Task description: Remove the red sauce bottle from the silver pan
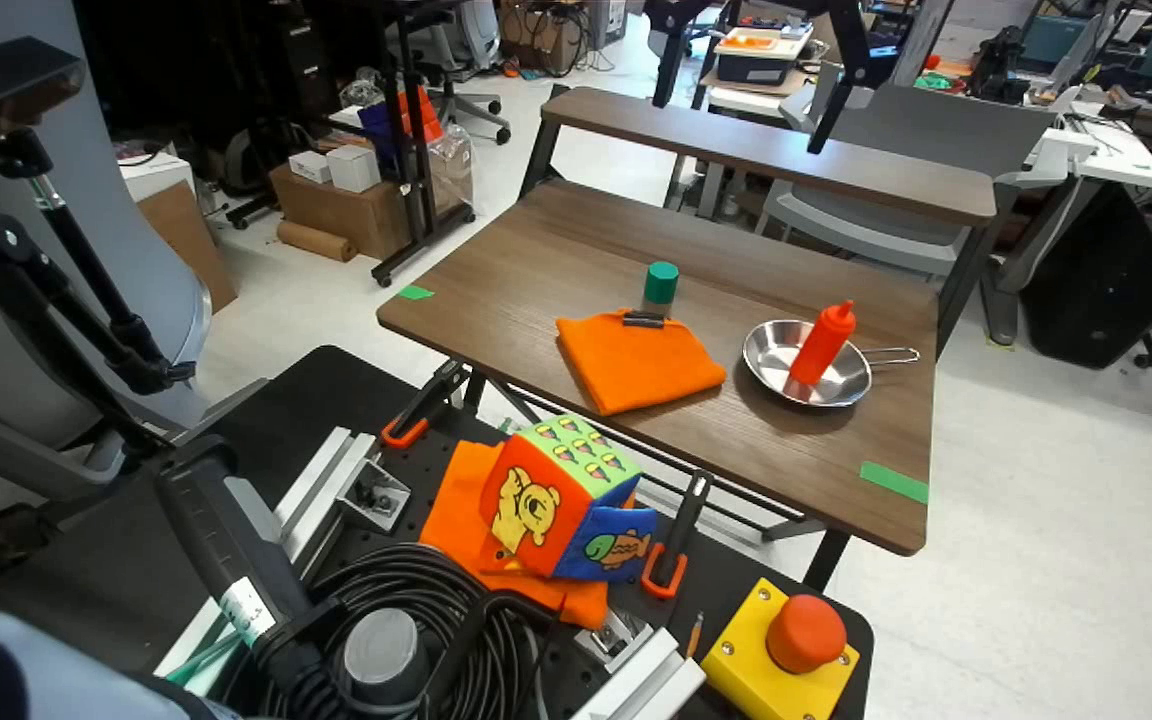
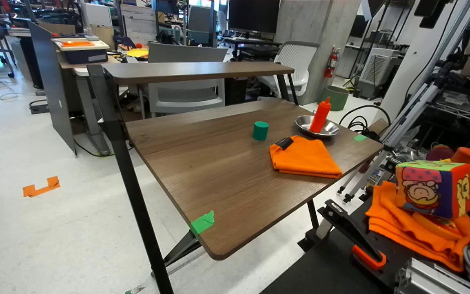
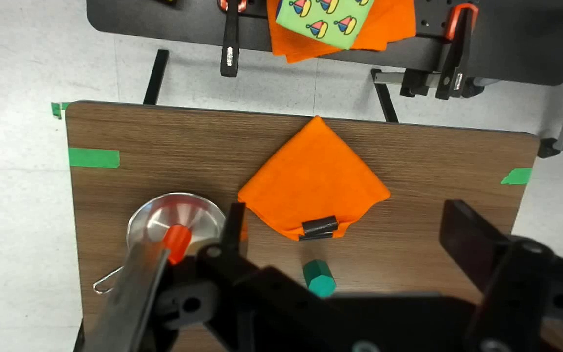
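Sauce bottle (image 1: 822, 346) in silver pan (image 1: 772, 350), centre-right in an exterior view, seems light, squeezable, best taken mid-body; gripper (image 3: 344, 212) spread apart.

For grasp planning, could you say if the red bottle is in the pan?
In: both exterior views show the red bottle inside the silver pan.
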Robot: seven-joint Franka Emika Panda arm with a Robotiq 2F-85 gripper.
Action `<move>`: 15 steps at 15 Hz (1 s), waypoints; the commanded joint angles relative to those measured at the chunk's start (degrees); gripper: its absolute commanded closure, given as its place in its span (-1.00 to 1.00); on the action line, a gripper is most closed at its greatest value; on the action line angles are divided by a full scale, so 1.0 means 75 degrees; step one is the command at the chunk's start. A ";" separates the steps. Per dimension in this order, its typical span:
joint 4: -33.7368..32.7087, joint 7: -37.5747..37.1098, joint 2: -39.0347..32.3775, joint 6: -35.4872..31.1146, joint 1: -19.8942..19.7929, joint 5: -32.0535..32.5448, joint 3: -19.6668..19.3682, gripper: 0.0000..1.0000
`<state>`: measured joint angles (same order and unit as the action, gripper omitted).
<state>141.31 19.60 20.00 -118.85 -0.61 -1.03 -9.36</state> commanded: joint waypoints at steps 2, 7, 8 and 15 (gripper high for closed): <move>-0.0063 -0.0015 -0.0093 -0.0041 -0.0099 0.0022 0.0081 -1.00; -0.0752 -0.0095 -0.1071 -0.0314 -0.0307 0.0001 -0.0056 -1.00; -0.0903 -0.0097 -0.1296 -0.0410 -0.0365 0.0017 -0.0062 -1.00; -0.2695 -0.0207 -0.3909 -0.1580 -0.0779 -0.0070 0.0011 -1.00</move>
<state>128.51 18.94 -0.28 -128.31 -5.29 -1.05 -9.82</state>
